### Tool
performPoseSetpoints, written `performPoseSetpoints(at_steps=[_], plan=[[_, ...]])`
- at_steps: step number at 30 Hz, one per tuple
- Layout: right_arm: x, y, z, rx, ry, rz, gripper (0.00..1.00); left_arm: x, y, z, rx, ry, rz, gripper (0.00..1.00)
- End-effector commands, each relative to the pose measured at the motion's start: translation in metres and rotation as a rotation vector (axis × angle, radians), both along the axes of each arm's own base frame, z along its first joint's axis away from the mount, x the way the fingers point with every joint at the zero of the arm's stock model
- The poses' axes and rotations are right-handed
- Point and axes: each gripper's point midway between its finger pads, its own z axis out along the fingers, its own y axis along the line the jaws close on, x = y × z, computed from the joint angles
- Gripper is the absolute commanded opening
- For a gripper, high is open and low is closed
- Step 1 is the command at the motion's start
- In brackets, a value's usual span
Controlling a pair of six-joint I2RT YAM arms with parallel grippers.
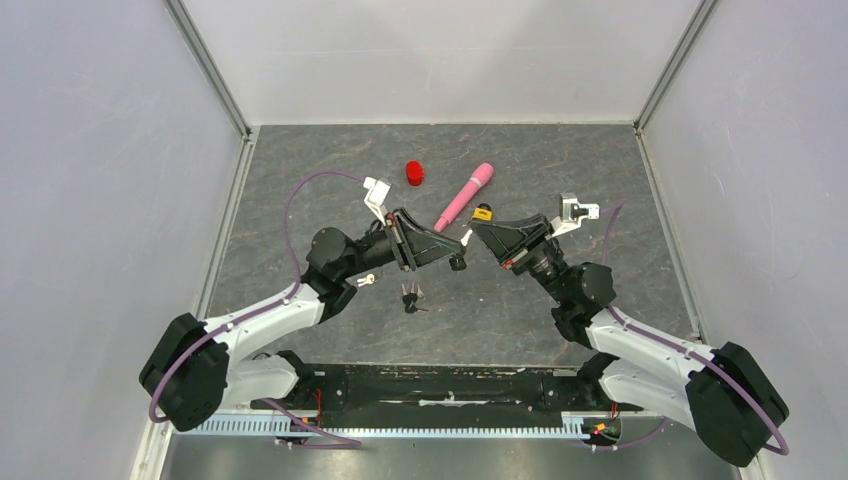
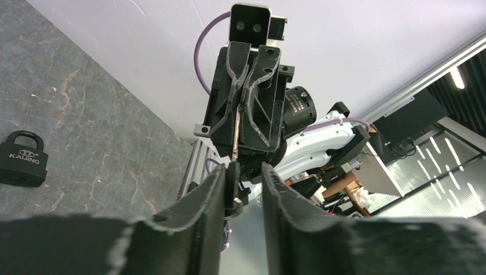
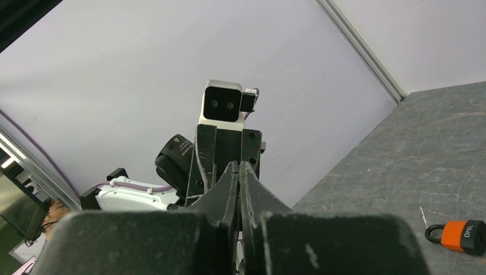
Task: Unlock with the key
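My two grippers meet tip to tip above the middle of the table. The right gripper is shut on a key, whose thin metal blade runs out from between its fingers. The key's black head sits between the fingers of my left gripper. It lies against the left finger, with a gap to the right one, so this gripper is open. A black padlock lies on the table. An orange padlock lies just beyond the grippers.
A pink cylinder and a red cap lie behind the grippers. A small black bundle with keys and a small silver key rest on the table under the left arm. Grey walls enclose three sides.
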Motion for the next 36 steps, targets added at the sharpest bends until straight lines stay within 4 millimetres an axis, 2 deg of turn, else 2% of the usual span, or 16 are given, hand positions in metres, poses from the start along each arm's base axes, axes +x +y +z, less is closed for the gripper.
performPoseSetpoints(at_steps=[1, 5, 10, 15, 18, 22, 24, 27, 28, 30, 31, 32, 33, 36], plan=[[-0.005, -0.006, 0.017, 0.045, -0.049, -0.007, 0.0, -0.007, 0.0, 0.023, -0.043, -0.079, -0.019, 0.29], [-0.005, -0.007, 0.017, 0.041, -0.049, -0.011, 0.0, -0.007, -0.001, 0.022, -0.027, -0.081, -0.014, 0.28], [-0.006, -0.007, 0.018, 0.043, -0.051, -0.01, 0.0, -0.008, -0.003, 0.022, -0.018, -0.085, -0.021, 0.36], [-0.007, -0.006, 0.019, 0.047, -0.052, 0.0, 0.0, -0.01, -0.006, 0.022, -0.015, -0.088, -0.031, 0.36], [-0.007, -0.006, 0.02, 0.049, -0.055, 0.0, 0.0, -0.012, -0.008, 0.023, -0.012, -0.094, -0.04, 0.31], [-0.006, -0.007, 0.018, 0.046, -0.051, -0.004, 0.0, -0.012, -0.008, 0.022, 0.0, -0.101, -0.04, 0.18], [-0.007, -0.006, 0.017, 0.044, -0.05, -0.003, 0.0, -0.011, -0.008, 0.02, 0.011, -0.104, -0.033, 0.04], [-0.005, -0.006, 0.013, 0.022, -0.04, -0.013, 0.0, -0.009, -0.007, 0.016, 0.043, -0.12, -0.014, 0.02], [-0.002, -0.005, 0.009, -0.003, -0.026, -0.025, 0.03, -0.007, -0.006, 0.013, 0.075, -0.12, 0.004, 0.02], [0.008, -0.005, -0.001, -0.087, 0.002, -0.079, 0.18, 0.003, -0.002, 0.004, 0.181, -0.132, 0.065, 0.02], [0.015, -0.006, -0.008, -0.145, 0.022, -0.116, 0.22, 0.007, 0.002, -0.007, 0.26, -0.132, 0.101, 0.02], [0.024, -0.009, -0.018, -0.213, 0.054, -0.167, 0.3, 0.017, 0.008, -0.012, 0.326, -0.143, 0.157, 0.02], [0.031, -0.013, -0.025, -0.266, 0.083, -0.212, 0.39, 0.023, 0.017, -0.026, 0.412, -0.12, 0.201, 0.02], [0.055, -0.035, -0.057, -0.462, 0.22, -0.379, 0.56, 0.036, 0.044, -0.042, 0.59, -0.117, 0.284, 0.02]])
